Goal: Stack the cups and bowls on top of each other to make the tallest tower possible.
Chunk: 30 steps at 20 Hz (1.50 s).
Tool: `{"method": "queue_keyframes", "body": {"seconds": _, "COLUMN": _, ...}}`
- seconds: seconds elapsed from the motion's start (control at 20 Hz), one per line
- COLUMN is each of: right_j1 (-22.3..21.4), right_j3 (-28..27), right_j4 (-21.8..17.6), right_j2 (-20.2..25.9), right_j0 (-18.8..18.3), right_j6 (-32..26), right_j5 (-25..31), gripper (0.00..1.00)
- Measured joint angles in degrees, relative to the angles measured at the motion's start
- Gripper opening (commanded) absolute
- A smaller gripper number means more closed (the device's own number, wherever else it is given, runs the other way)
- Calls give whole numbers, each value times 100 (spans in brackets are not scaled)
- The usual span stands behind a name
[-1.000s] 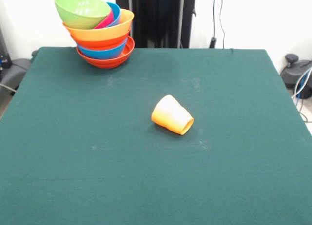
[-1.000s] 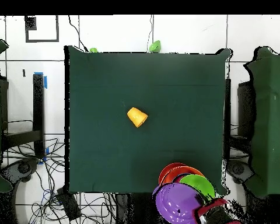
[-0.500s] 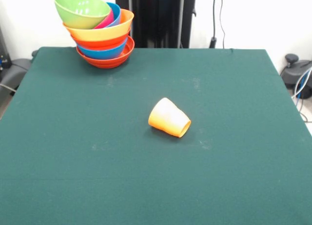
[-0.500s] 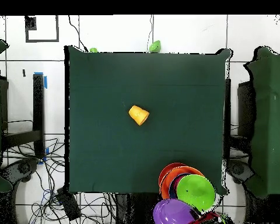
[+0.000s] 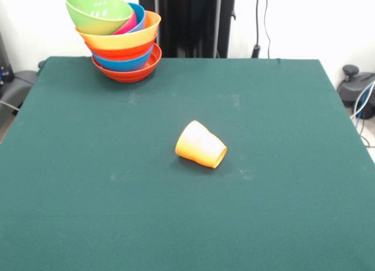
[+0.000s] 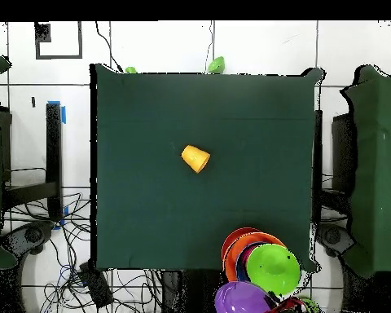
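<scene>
A: Cup (image 5: 200,144) position? Lying on its side mid-table (image 5: 88,212), well apart from tower (image 5: 120,45).
B: Tower at table corner; green bowl (image 5: 96,10) tilted on top. Purple bowl (image 6: 239,299) just beside tower, off table.
A: Gripper fingers? Cannot tell.

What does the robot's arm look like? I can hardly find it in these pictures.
Very little of it shows. In the overhead view only a sliver of the red and black arm peeks out at the bottom edge, beside the large glossy purple plastic bowl. No markings or cables on it can be made out. The front view shows only the tall black pedestal column behind the table.
</scene>
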Motion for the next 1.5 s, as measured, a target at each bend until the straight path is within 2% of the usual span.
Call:
{"method": "queue_keyframes", "body": {"seconds": 0.2, "right_j1": 10, "right_j3": -2, "right_j4": -171, "right_j2": -295, "right_j0": 224, "right_j6": 0, "right_j5": 0, "gripper": 0}}
{"method": "queue_keyframes", "body": {"seconds": 0.4, "right_j1": 117, "right_j3": -7, "right_j4": -568, "right_j2": -853, "right_j0": 503, "right_j6": 0, "right_j5": -1, "gripper": 0}}
{"method": "queue_keyframes", "body": {"seconds": 0.65, "right_j1": 432, "right_j3": -83, "right_j4": -1325, "right_j2": -1731, "right_j0": 843, "right_j6": 0, "right_j5": -23, "gripper": 0}}
{"method": "queue_keyframes", "body": {"seconds": 0.9, "right_j1": 694, "right_j3": -277, "right_j4": -1775, "right_j2": -2305, "right_j0": 1044, "right_j6": 0, "right_j5": -55, "gripper": 0}}
{"method": "queue_keyframes", "body": {"seconds": 1.5, "right_j1": 1103, "right_j3": -384, "right_j4": -2290, "right_j2": -2999, "right_j0": 1253, "right_j6": 0, "right_j5": -54, "gripper": 0}}
